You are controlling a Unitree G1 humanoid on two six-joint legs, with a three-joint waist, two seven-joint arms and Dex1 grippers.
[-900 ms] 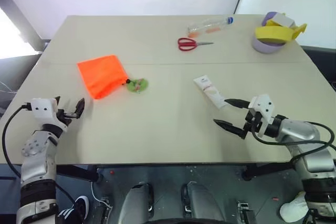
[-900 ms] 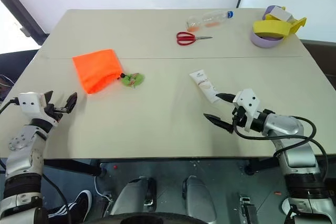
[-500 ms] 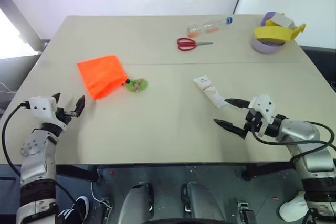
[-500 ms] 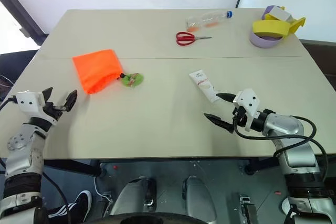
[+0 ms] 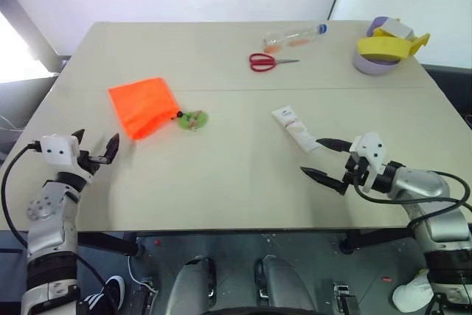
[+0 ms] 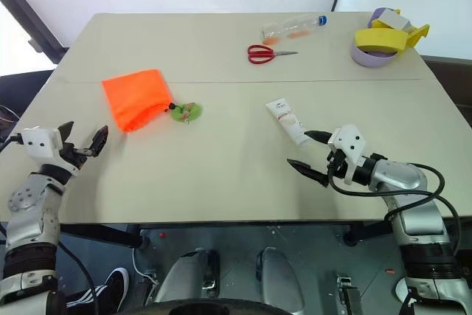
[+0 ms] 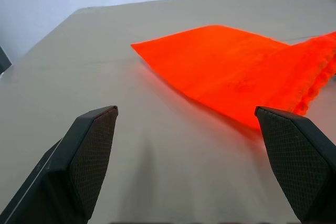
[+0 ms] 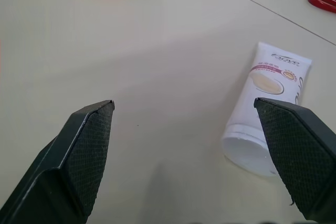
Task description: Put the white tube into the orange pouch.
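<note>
A pale beige counter (image 5: 221, 175) stretches ahead of me, a seam running across its middle and light walls behind it. I judge that I am at the very start: nothing is picked up yet, and both arms hover low near the counter's near edge.

My right end effector (image 5: 324, 158) is released, its two black fingers spread wide. The white tube (image 5: 295, 127) lies flat just beyond its farther fingertip, cap end toward me, not touched. My left end effector (image 5: 94, 148) is also released and empty, with the orange pouch (image 5: 143, 105) lying flat close in front of it, its cord and green tassel (image 5: 193, 118) trailing off toward the middle of the counter.

The step in hand, as I read it, is the approach to the pouch. The next move calls for my left end effector to shift toward the pouch so that it falls between the fingers, then to clench on it. The pouch looks flat and its mouth does not gape, so my left end effector will probably have to lift or hold that mouth apart before the tube can go in.

Counting what is here: one white tube, one orange pouch, one clear bottle (image 5: 295, 35), one pair of red scissors (image 5: 270, 61), and a small pile of tape rolls (image 5: 385, 49) at the far right whose number I cannot tell.
</note>
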